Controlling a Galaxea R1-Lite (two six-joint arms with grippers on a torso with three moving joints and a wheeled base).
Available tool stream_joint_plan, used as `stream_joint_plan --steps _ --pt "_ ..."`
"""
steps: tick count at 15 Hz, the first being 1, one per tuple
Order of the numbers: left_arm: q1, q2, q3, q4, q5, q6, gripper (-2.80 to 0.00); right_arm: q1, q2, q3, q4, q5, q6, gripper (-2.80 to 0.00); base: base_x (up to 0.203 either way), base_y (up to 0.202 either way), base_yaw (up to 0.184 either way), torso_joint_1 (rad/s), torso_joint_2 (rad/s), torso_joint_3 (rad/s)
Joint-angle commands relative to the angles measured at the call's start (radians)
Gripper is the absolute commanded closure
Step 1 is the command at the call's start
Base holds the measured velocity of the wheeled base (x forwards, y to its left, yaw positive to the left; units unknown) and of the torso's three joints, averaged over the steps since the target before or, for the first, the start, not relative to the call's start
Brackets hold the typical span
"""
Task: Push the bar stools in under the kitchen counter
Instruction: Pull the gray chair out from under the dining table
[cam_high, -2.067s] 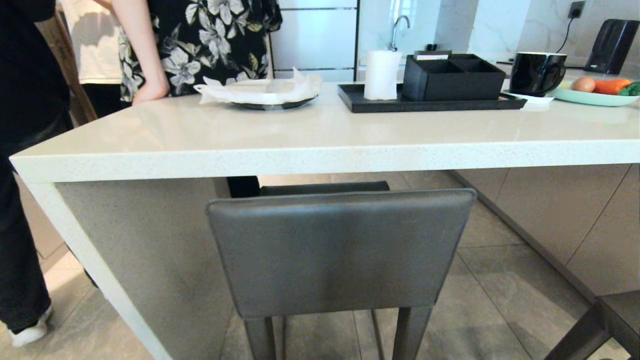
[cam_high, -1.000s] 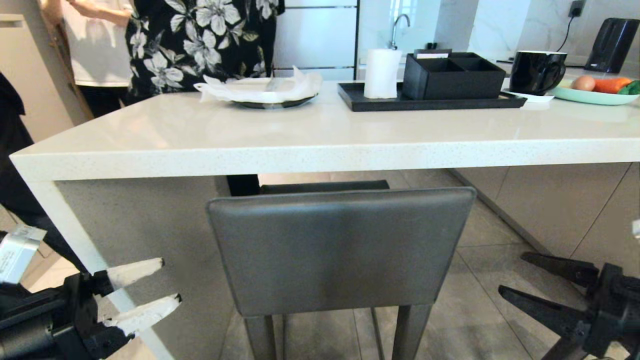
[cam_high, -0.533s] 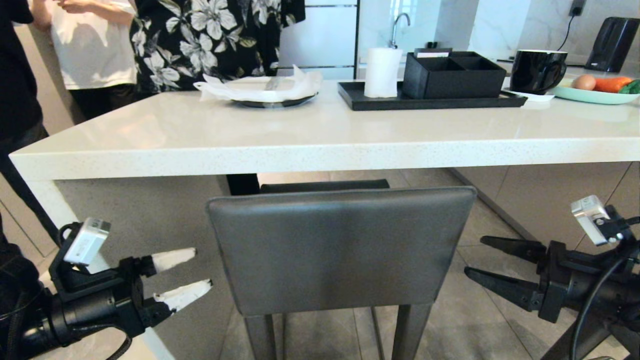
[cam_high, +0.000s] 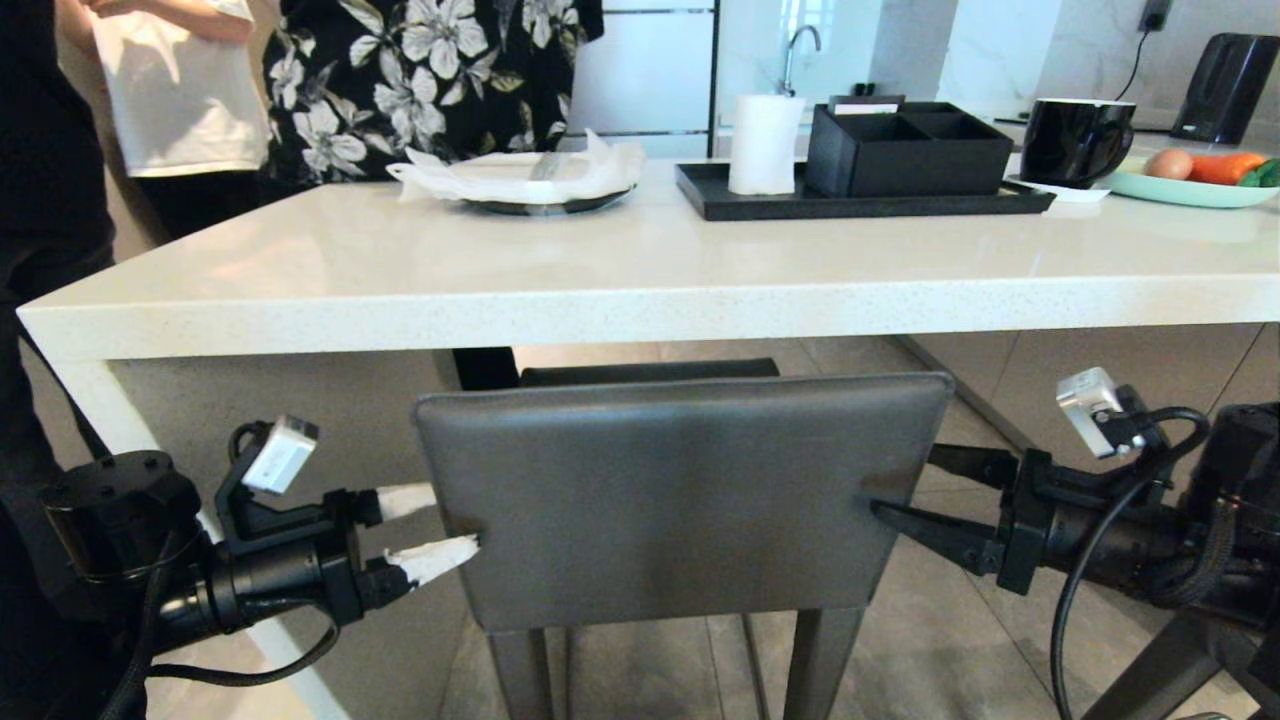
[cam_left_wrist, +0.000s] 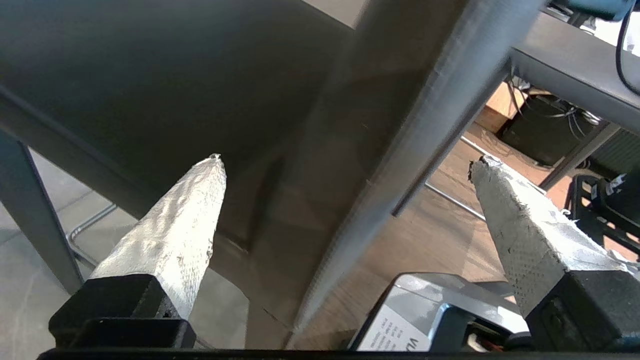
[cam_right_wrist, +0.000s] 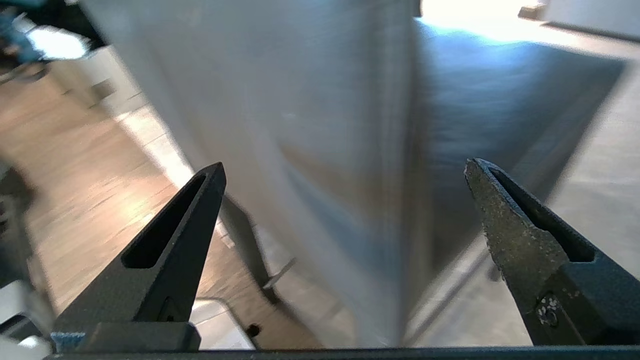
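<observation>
Label (cam_left_wrist: 395, 340) under left gripper (cam_left_wrist: 345, 165), unreadable

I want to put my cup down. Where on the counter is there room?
The counter is bare along its near edge, in front of the plate with paper and the black tray. The back row is crowded: tray, black mug, green plate.
</observation>
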Motion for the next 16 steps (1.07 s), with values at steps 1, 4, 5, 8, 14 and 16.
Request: stream_joint_plan --steps 1,4,5,8,14,16 --pt "-0.004 0.012 -0.024 -0.009 -0.008 -0.006 -2.80 0.056 0.055 -0.017 -0.009 0.005 0.000 -2.80 0.000 0.000 0.000 0.000 0.00 0.000" --pt "-0.007 0.016 -0.022 -0.009 -0.007 -0.030 -2.80 0.083 0.107 -0.032 -0.013 0.007 -0.002 -2.80 0.000 0.000 0.000 0.000 0.00 0.000" --pt "-0.006 0.030 -0.022 -0.009 -0.007 -0.025 -2.80 0.082 0.132 -0.037 -0.032 0.007 -0.002 -2.80 0.000 0.000 0.000 0.000 0.00 0.000" --pt "-0.011 0.033 -0.026 -0.009 -0.008 -0.022 -2.80 0.074 0.211 -0.044 -0.165 0.003 0.002 -2.80 0.000 0.000 0.000 0.000 0.00 0.000" --pt "-0.020 0.032 -0.046 -0.009 -0.008 -0.020 -2.80 0.084 0.222 -0.065 -0.189 0.005 0.003 -2.80 0.000 0.000 0.000 0.000 0.00 0.000" --pt "-0.050 0.029 -0.054 -0.009 0.000 -0.022 -2.80 0.084 0.220 -0.051 -0.189 0.005 0.001 -2.80 0.000 0.000 0.000 0.000 0.00 0.000"
